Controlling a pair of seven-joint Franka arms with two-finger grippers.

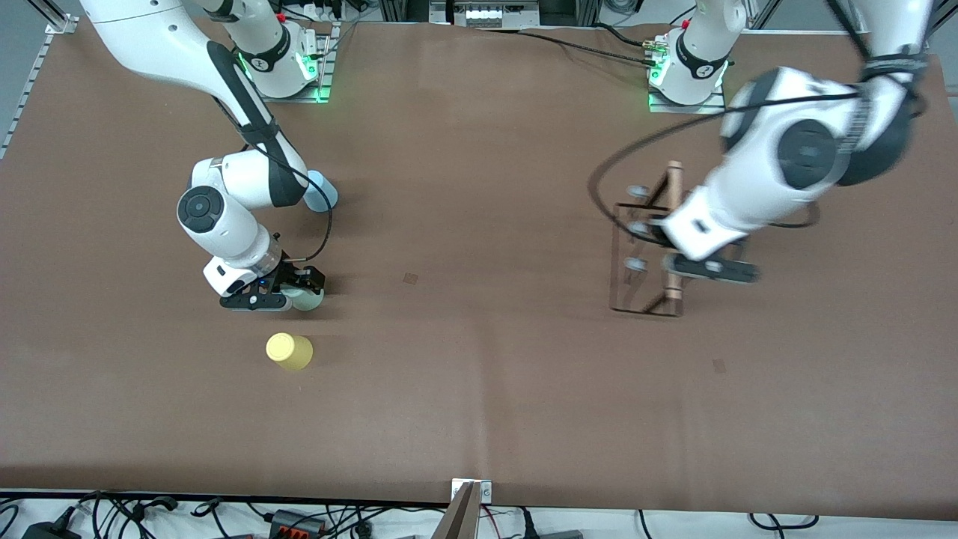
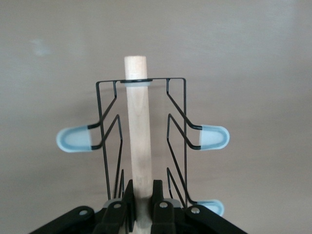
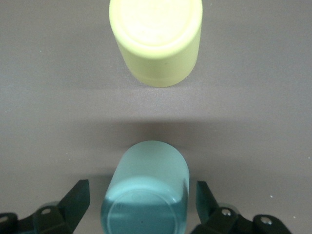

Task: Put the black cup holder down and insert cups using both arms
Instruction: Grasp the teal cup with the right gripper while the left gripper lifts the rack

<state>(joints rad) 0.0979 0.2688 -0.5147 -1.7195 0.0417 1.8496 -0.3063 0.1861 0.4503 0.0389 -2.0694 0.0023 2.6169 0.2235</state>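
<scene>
Gripping the light wooden rod handle (image 2: pixel 138 131) of the black cup holder (image 1: pixel 647 251), the left claw (image 2: pixel 142 204) has its fingers (image 2: pixel 128 197) pressed against the rod on both sides. The holder is held up above the brown surface (image 1: pixel 479 359) toward the left arm's end, with the claw over it near the end of the rod closer to the front camera. Pale blue-tipped prongs (image 2: pixel 75 140) jut out from the wire frame on either side of the rod.

Toward the right arm's end, the right claw (image 1: pixel 288 288) sits low at the surface with its fingers (image 3: pixel 73 202) spread apart, one on each side of the pale grey-green cup (image 3: pixel 146 192). That cup lies between them with a gap to each finger in the right wrist view, so it is framed but not clamped. The yellow cup (image 1: pixel 289 351) rests on the surface near the grey-green one, closer to the front camera. The light blue cup (image 1: pixel 322 190) lies farther from the front camera, partly hidden by the right arm (image 1: pixel 239 187).
</scene>
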